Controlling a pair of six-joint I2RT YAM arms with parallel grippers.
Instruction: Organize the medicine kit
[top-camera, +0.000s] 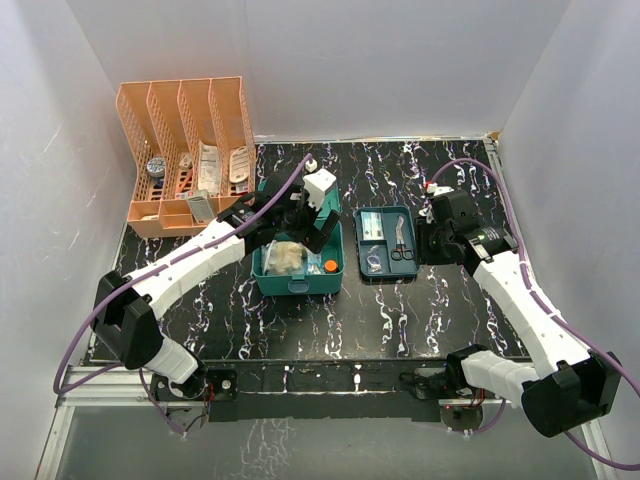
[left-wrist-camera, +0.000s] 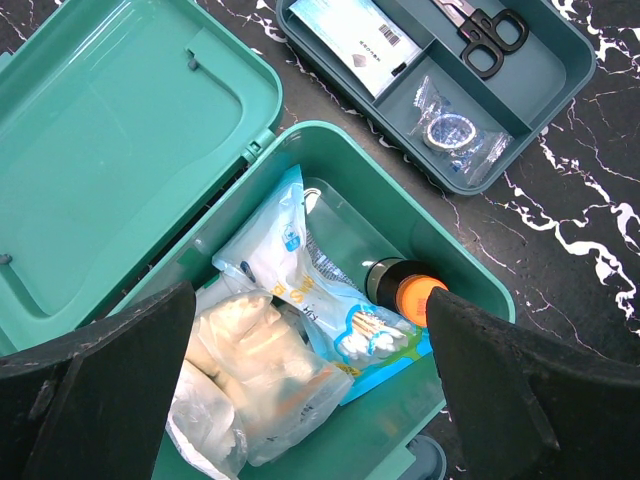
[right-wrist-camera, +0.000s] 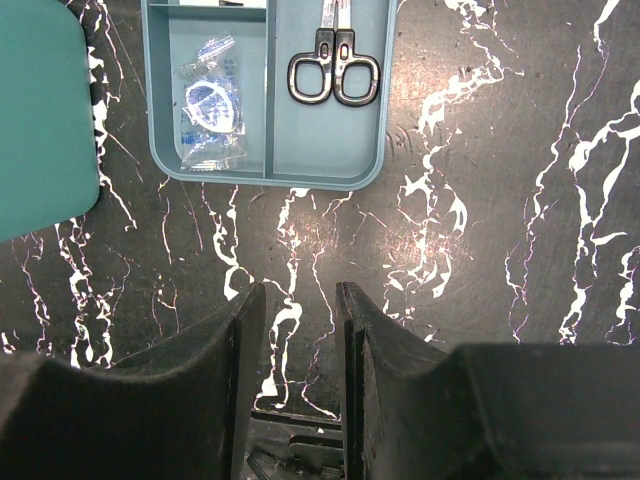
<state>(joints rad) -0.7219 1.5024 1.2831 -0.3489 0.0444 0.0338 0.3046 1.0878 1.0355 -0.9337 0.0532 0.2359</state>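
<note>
The teal medicine kit (top-camera: 298, 289) stands open at the table's middle, its lid (left-wrist-camera: 120, 150) laid back. Inside lie a bag of cotton swabs (left-wrist-camera: 330, 300), a clear bag of gauze (left-wrist-camera: 250, 370) and a dark bottle with an orange cap (left-wrist-camera: 410, 290). The darker divided insert tray (top-camera: 359, 245) sits on the table to its right. It holds scissors (right-wrist-camera: 333, 78), a bagged tape roll (right-wrist-camera: 208, 105) and a white packet (left-wrist-camera: 355, 30). My left gripper (left-wrist-camera: 310, 310) is open and empty just above the kit's contents. My right gripper (right-wrist-camera: 300, 300) hovers right of the tray, jaws narrowly apart and empty.
An orange slotted file rack (top-camera: 190, 150) with several medical items stands at the back left, close behind the left arm. White walls close in the table on three sides. The black marbled tabletop (right-wrist-camera: 480, 200) lies under the right gripper.
</note>
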